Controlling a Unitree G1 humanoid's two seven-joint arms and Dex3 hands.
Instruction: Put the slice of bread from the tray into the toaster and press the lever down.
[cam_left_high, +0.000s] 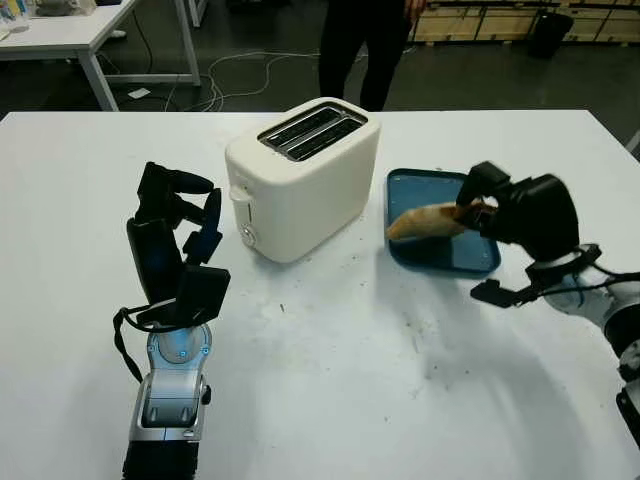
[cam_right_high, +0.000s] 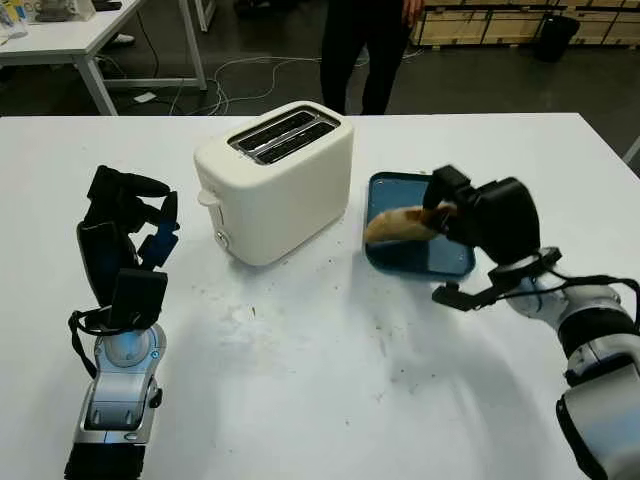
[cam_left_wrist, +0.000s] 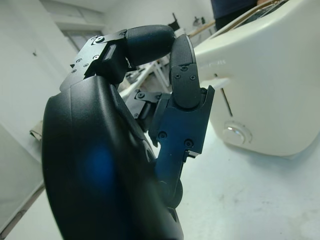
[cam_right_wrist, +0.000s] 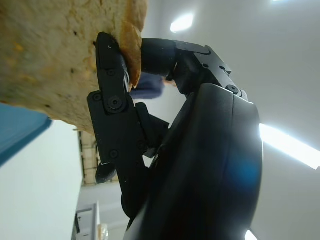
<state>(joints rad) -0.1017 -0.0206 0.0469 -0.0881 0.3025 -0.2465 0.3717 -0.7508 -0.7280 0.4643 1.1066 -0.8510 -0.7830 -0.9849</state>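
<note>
left hand (cam_left_high: 180, 235) upright, curled, empty; right hand (cam_left_high: 500, 210) grips bread (cam_left_high: 428, 221), seemingly above tray (cam_left_high: 440, 255).

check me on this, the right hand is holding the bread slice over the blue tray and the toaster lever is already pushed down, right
Not quite: the lever is up near the top of its slot on the toaster, not yet pressed, as the left eye view shows. The rest holds: the right hand grips the bread slice over the blue tray.

Person (cam_left_high: 365, 45) behind table cut off above the legs
</note>
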